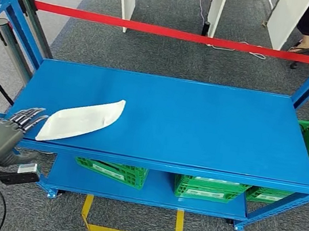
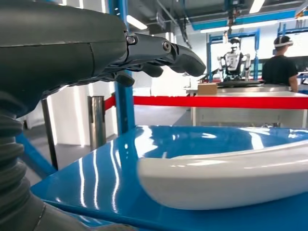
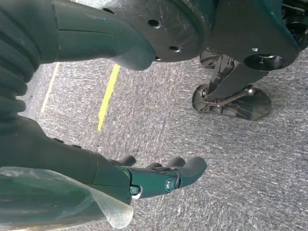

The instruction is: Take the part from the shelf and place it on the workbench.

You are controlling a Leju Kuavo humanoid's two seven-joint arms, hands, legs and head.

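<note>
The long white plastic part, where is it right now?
In the head view, the long white plastic part lies flat on the left end of the blue metal shelf, near its front edge, just beside the robot's open left hand.

The blue shelf [image 1: 195, 121] carries a white part [image 1: 81, 119] lying flat near its front left corner. Green crates [image 1: 113, 171] sit on its lower level; it stands on grey carpet [image 1: 162, 53].

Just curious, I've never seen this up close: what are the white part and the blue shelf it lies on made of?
White part: probably moulded plastic, smooth, slightly glossy; thin curved shell with soft highlights. Blue shelf: likely painted sheet metal, glossy; it mirrors the lights in the left wrist view.
</note>
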